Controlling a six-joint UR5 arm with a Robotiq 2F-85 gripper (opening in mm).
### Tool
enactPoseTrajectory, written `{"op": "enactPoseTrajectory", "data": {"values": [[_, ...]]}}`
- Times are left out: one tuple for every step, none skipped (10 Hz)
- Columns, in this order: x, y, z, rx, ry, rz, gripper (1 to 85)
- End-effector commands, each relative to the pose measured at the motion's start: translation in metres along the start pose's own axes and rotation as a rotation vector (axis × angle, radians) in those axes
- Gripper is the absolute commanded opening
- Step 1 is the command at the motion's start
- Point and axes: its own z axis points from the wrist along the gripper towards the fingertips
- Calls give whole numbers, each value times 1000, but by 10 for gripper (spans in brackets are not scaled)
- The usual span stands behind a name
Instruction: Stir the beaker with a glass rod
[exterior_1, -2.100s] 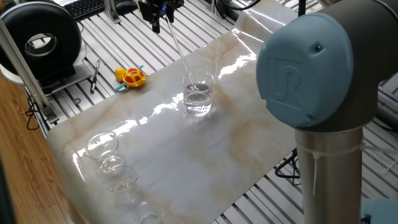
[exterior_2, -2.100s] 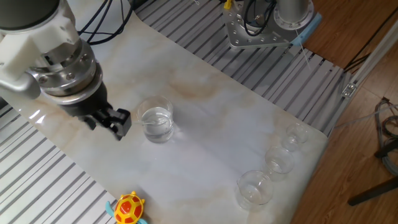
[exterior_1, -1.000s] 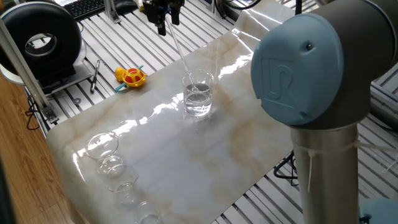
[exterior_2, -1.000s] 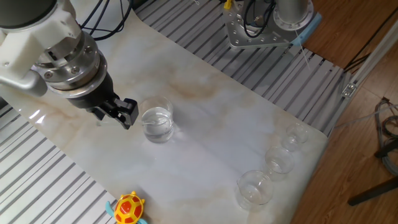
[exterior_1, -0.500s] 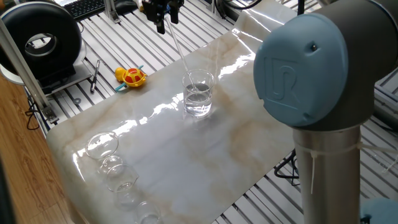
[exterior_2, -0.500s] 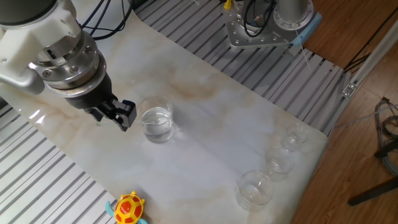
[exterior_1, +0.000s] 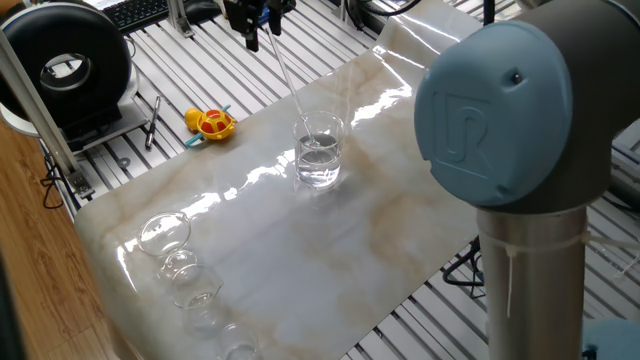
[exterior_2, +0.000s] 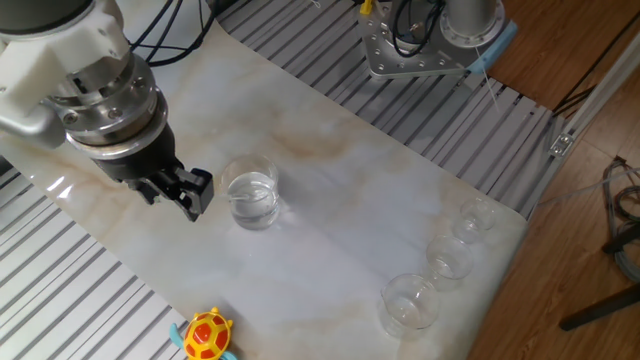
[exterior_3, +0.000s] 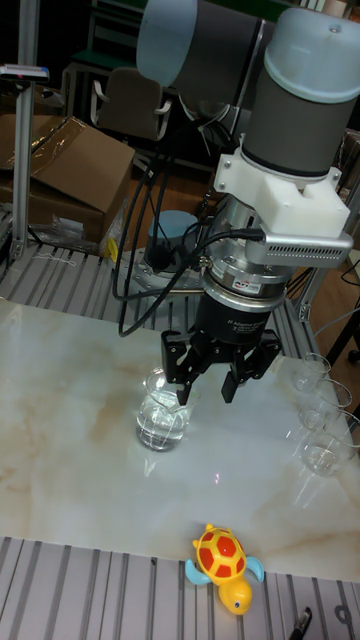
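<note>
- Your arm's big grey-blue joint housing (exterior_1: 510, 100) fills the right of one fixed view, and it has swung a touch back to the right compared with a second ago — the arm is swaying, which fits a stirring motion under way.
- The marble-patterned table sheet (exterior_2: 340, 200) carries everything, and nothing on it has shifted.
- The gripper (exterior_2: 178, 190) hangs just beside the beaker; in the other fixed view it has pulled back to the left and away from the glass since half a second ago, after closing in on it a second ago. That back-and-forth is your stir stroke.
- The beaker (exterior_1: 319, 151) stands upright mid-sheet with clear liquid in it, in the same spot as before. So the rod is moving in the liquid without dragging the glass along.
- The three smaller glass vessels (exterior_2: 445, 262) sit close together near the sheet's edge, untouched.
- The toy turtle (exterior_1: 210, 122) lies off the sheet's edge, unmoved.
- The glass rod (exterior_1: 290, 85) slants down from the gripper into the beaker, its lower end in the liquid. The fingers look pinched together on its top end, though the rod is so thin there that the contact itself is hard to make out.
</note>
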Motion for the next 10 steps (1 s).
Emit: {"op": "enactPoseTrajectory", "data": {"values": [[4,-4,-3,1,19,-30,557],[-1,-4,1,-3,29,-37,557],[-5,-4,3,-5,27,-43,557],[-8,-2,2,-7,30,-43,557],[-8,-2,0,-2,46,-42,553],[-8,-3,0,-1,48,-42,543],[-8,-3,0,-1,50,-41,530],[-8,-3,1,-1,50,-41,513],[-7,-3,2,-2,52,-41,503],[-7,-3,2,-2,53,-39,497]]}}
